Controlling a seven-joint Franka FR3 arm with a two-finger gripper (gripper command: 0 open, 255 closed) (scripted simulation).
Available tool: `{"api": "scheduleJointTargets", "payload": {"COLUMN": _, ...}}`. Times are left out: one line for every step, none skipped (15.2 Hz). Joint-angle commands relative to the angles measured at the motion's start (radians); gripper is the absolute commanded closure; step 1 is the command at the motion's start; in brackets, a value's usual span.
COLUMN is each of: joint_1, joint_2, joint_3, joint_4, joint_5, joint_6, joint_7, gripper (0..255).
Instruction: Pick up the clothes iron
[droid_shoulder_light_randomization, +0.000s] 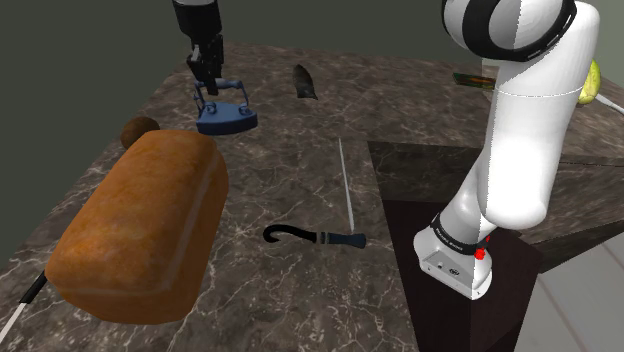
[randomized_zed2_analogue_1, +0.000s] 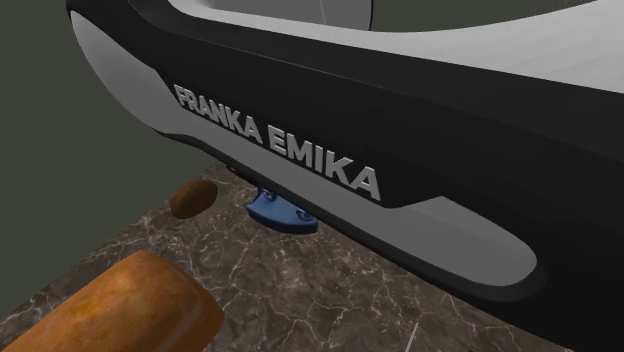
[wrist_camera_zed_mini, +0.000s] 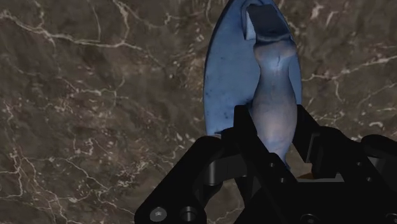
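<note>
The table (droid_shoulder_light_randomization: 300, 300) is dark brown marble with pale veins. Beside it, at the shoulder view's lower right, pale floor tiles (droid_shoulder_light_randomization: 585, 310) show past the dark stand (droid_shoulder_light_randomization: 505, 265) that bears the white arm (droid_shoulder_light_randomization: 525, 130). Nearest on the marble lies a big brown loaf (droid_shoulder_light_randomization: 140, 225), and a thin white stick (droid_shoulder_light_randomization: 20, 312) crosses the corner by it. Further in are a black hooked tool with a blue grip (droid_shoulder_light_randomization: 315, 237) and a thin grey rod (droid_shoulder_light_randomization: 346, 185). A small brown lump (droid_shoulder_light_randomization: 140, 130) sits just behind the loaf.

Beyond these, near the table's far side, the blue clothes iron (droid_shoulder_light_randomization: 227, 117) rests sole-down on the marble. The jaws are clenched on its arched handle from above, and in the wrist view one black finger (wrist_camera_zed_mini: 243, 130) presses each side of it. The iron's long axis runs roughly across the shoulder view. In the wrist view its sole narrows towards the end away from the fingers.

A dark curved thing (droid_shoulder_light_randomization: 305, 82) lies past it, and a plain grey-green wall (droid_shoulder_light_randomization: 80, 60) stands behind.
</note>
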Motion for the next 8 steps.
{"api": "scheduleJointTargets", "payload": {"joint_1": -0.001, "joint_2": 0.001, "joint_3": -0.001, "joint_4": -0.002, "joint_5": 0.0, "joint_6": 0.002, "joint_7": -0.002, "gripper": 255}}
{"api": "scheduleJointTargets", "payload": {"joint_1": 0.0, "joint_2": 0.004, "joint_3": -0.001, "joint_4": 0.016, "joint_5": -0.001, "joint_6": -0.013, "joint_7": -0.002, "gripper": 255}}
{"api": "scheduleJointTargets", "payload": {"joint_1": 0.002, "joint_2": 0.008, "joint_3": -0.001, "joint_4": 0.035, "joint_5": -0.002, "joint_6": -0.028, "joint_7": -0.003, "gripper": 255}}
{"api": "scheduleJointTargets", "payload": {"joint_1": 0.004, "joint_2": 0.012, "joint_3": -0.001, "joint_4": 0.054, "joint_5": -0.003, "joint_6": -0.044, "joint_7": -0.003, "gripper": 255}}
{"api": "scheduleJointTargets", "payload": {"joint_1": 0.007, "joint_2": 0.016, "joint_3": 0.0, "joint_4": 0.074, "joint_5": -0.004, "joint_6": -0.06, "joint_7": -0.004, "gripper": 255}}
{"api": "scheduleJointTargets", "payload": {"joint_1": 0.009, "joint_2": 0.021, "joint_3": 0.0, "joint_4": 0.095, "joint_5": -0.006, "joint_6": -0.076, "joint_7": -0.004, "gripper": 255}}
{"api": "scheduleJointTargets", "payload": {"joint_1": 0.012, "joint_2": 0.026, "joint_3": 0.0, "joint_4": 0.117, "joint_5": -0.007, "joint_6": -0.092, "joint_7": -0.005, "gripper": 255}}
{"api": "scheduleJointTargets", "payload": {"joint_1": 0.015, "joint_2": 0.032, "joint_3": 0.0, "joint_4": 0.139, "joint_5": -0.009, "joint_6": -0.109, "joint_7": -0.005, "gripper": 255}}
